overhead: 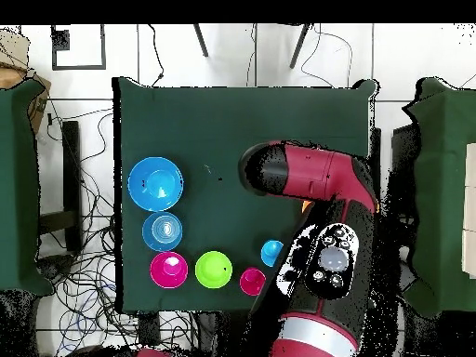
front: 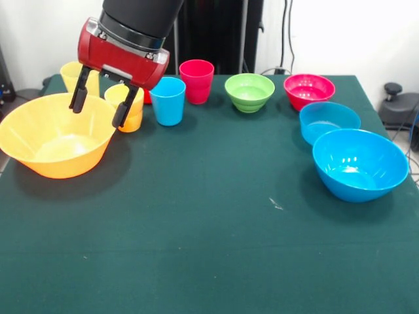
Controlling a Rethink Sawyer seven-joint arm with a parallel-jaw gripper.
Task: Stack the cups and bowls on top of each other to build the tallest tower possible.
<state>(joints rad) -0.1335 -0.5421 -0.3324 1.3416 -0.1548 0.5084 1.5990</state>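
My gripper [front: 98, 116] is open and empty, hanging over the far rim of the large orange bowl [front: 55, 134] at the table's left. One finger [front: 124, 108] is in front of the orange cup [front: 133, 111]. The yellow cup [front: 72, 75] stands behind the bowl. The light blue cup [front: 167, 100] [overhead: 272, 252], red cup [front: 196, 80] [overhead: 252, 281], green bowl [front: 249, 91] [overhead: 213, 270] and magenta bowl [front: 309, 90] [overhead: 168, 269] line the far side. The small blue bowl [front: 329, 121] [overhead: 163, 231] and large blue bowl [front: 359, 163] [overhead: 155, 183] sit at the right. Some cups look stacked. The pink cup is mostly hidden.
The dark green table [front: 209, 248] [overhead: 242, 121] has open cloth across its middle and near side. In the overhead view my arm [overhead: 316, 186] covers the orange bowl and the cups beside it. Cables and chair legs lie beyond the table edges.
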